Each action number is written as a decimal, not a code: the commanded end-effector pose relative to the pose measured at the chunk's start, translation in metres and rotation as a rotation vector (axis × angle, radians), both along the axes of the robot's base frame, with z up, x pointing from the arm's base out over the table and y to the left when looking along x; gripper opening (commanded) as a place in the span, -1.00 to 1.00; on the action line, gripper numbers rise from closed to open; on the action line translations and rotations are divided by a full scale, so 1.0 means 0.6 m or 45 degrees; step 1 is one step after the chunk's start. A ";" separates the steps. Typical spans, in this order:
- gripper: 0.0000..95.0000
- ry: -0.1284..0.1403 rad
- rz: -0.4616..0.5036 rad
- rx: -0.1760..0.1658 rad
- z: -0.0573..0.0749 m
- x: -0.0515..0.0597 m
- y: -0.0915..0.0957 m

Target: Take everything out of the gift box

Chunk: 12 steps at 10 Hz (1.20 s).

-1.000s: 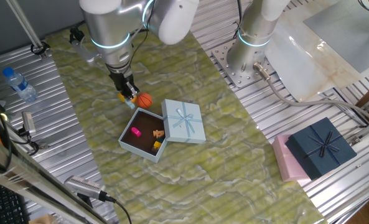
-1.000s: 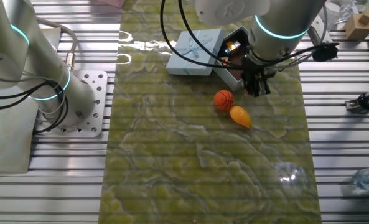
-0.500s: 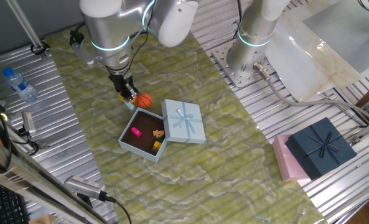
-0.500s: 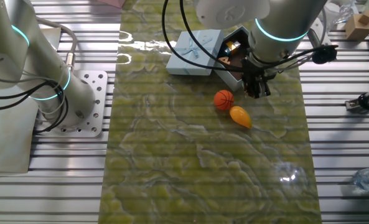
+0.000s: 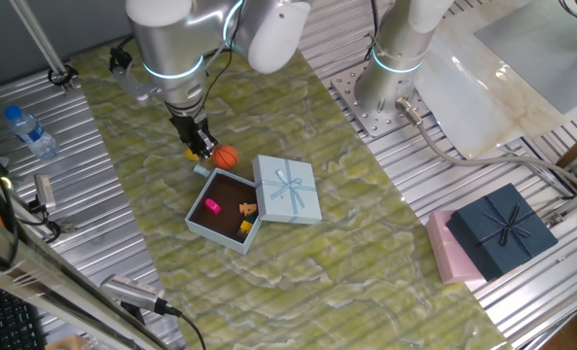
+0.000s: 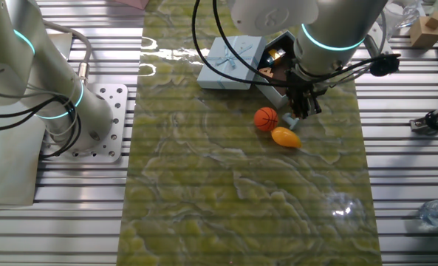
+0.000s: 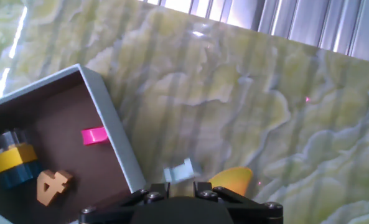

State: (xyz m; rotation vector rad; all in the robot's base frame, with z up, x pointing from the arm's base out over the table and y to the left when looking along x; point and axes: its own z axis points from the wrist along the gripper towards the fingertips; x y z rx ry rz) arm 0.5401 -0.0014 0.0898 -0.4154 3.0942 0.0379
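- An orange figure "4" (image 7: pixel 52 186) lies inside the gift box (image 5: pixel 226 208), with a magenta piece (image 7: pixel 94 135) and a yellow-and-blue block (image 7: pixel 11 160).
- The basketball (image 6: pixel 266 118), the mango (image 6: pixel 285 137) and a small pale-blue piece (image 7: pixel 179 172) rest outside on the green mat (image 6: pixel 241 192), under the gripper (image 6: pixel 304 111); its grip cannot be told.
- The lid (image 5: pixel 288 189) leans against the box's rim.

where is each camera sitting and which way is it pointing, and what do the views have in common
One fixed view: high above one side of the table, looking down at the open gift box; the arm and gripper show.
The other fixed view: high on the opposite side, looking down at the basketball and the mango-like fruit; the arm and a second arm's base show.
Hand view: on the hand, looking down along the fingers; only the hand's dark edge shows.
Shared: all three show the box and fruit.
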 end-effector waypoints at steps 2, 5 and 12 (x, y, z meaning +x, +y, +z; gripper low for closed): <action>-0.60 0.004 -0.026 -0.017 0.026 -0.004 0.028; -0.60 -0.003 -0.079 0.027 0.047 -0.008 0.069; -0.60 -0.041 -0.230 0.055 0.021 -0.019 0.162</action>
